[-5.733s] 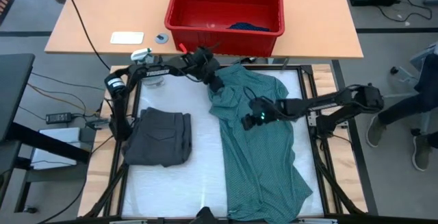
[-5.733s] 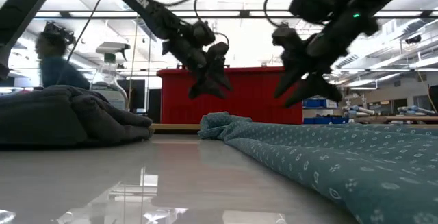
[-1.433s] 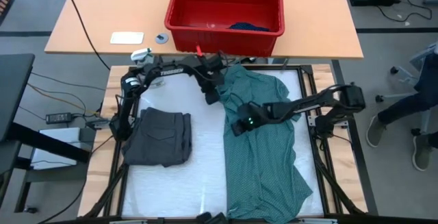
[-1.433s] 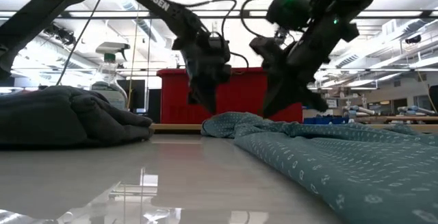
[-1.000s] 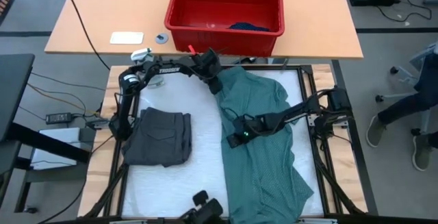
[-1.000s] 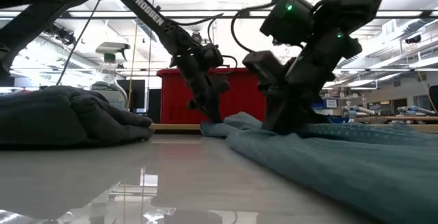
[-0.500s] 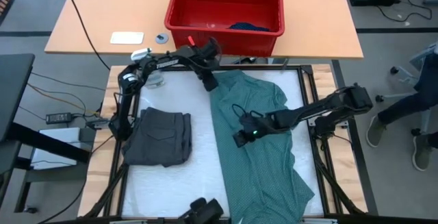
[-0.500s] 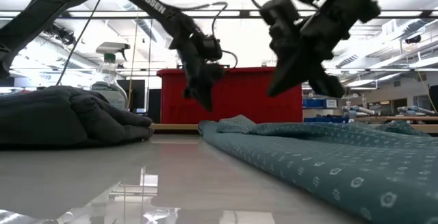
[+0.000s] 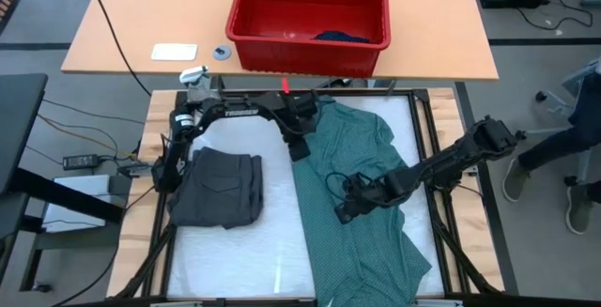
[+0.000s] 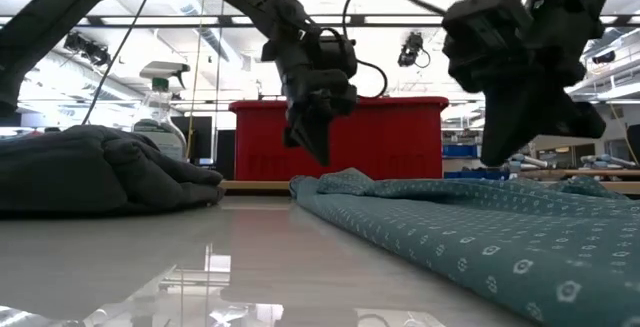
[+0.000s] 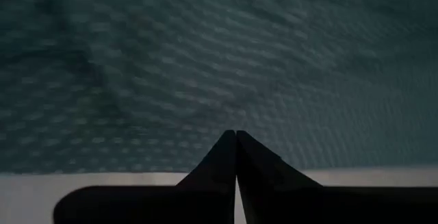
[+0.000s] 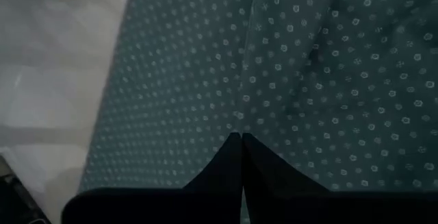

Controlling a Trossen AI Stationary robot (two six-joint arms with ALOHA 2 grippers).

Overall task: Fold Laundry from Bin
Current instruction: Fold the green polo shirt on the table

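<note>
Overhead strip lights glare bright across the ceiling in the low view, and the glossy surface (image 10: 200, 267) throws them back as pale streaks. Both arms read as dark silhouettes against that backlight. The near cloth of the teal-green dotted T-shirt (image 10: 480, 237) goes soft at the frame's edge. From above, light is even, shadows faint. The left wrist view is dim and smeared; the right wrist view is sharper.
</note>
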